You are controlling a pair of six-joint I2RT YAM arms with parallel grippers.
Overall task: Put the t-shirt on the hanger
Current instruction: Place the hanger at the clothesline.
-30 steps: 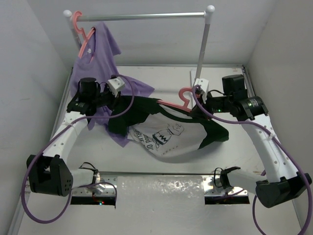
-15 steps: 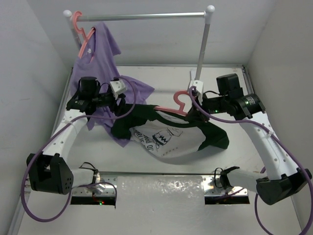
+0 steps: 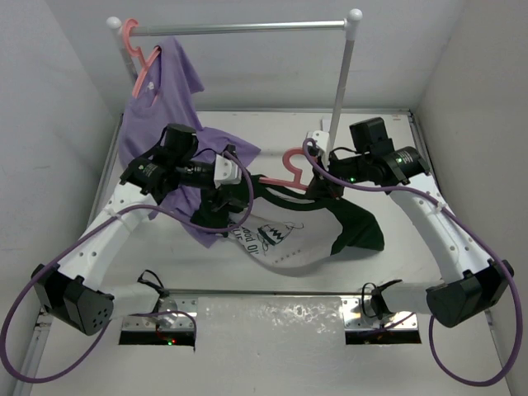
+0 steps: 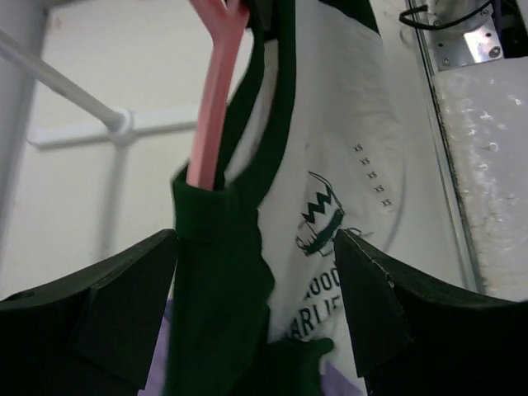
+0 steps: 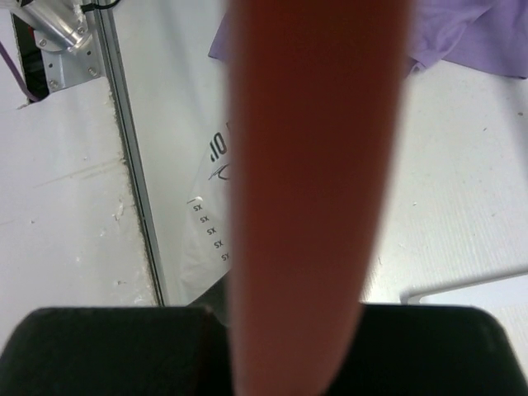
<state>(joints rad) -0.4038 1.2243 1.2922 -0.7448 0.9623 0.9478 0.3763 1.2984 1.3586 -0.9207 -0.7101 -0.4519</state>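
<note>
The t-shirt (image 3: 285,243), white with dark green sleeves and a black cartoon print, hangs partly lifted over the table middle. The pink hanger (image 3: 290,163) is threaded into its collar. My right gripper (image 3: 320,183) is shut on the hanger near its hook. The right wrist view is filled by the blurred hanger (image 5: 313,190) running out of the shut gripper (image 5: 289,330). My left gripper (image 3: 224,206) stands open at the shirt's left shoulder. In the left wrist view its fingers (image 4: 107,305) straddle the green sleeve (image 4: 219,272) without pinching it, below the hanger arm (image 4: 213,99).
A purple t-shirt (image 3: 161,78) hangs from another pink hanger on the grey rack rail (image 3: 239,29), and its hem trails onto the table beneath my left arm. The rack's right post (image 3: 341,74) stands just behind my right gripper. White walls close in on both sides.
My left gripper has opened, letting go of the green sleeve, and has swung right toward the shirt. My right gripper has carried the hanger slightly left.
</note>
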